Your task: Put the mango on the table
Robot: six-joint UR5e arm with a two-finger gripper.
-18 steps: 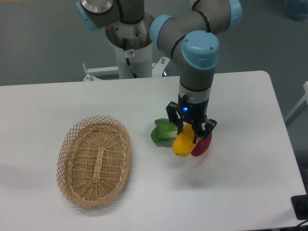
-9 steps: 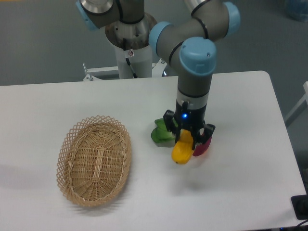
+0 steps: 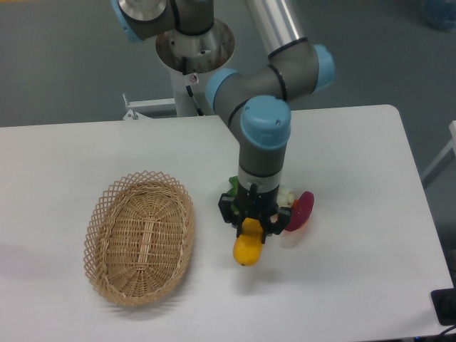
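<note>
Mango [image 3: 247, 247] held in the closed gripper [image 3: 250, 229] above the table [image 3: 356, 285].

The mango hangs between the fingers, its yellow lower end poking out below them, with a faint shadow on the white top beneath; it does not touch the surface. To the left lies the wicker basket [image 3: 140, 237], well apart. Just behind and right of the gripper sits a dark red piece [image 3: 301, 211], in plain view. The green vegetable [image 3: 232, 187] is nearly all hidden behind the arm [image 3: 265, 135], only a sliver showing. A small tag on the far base [image 3: 192, 53] is too small to read.
</note>
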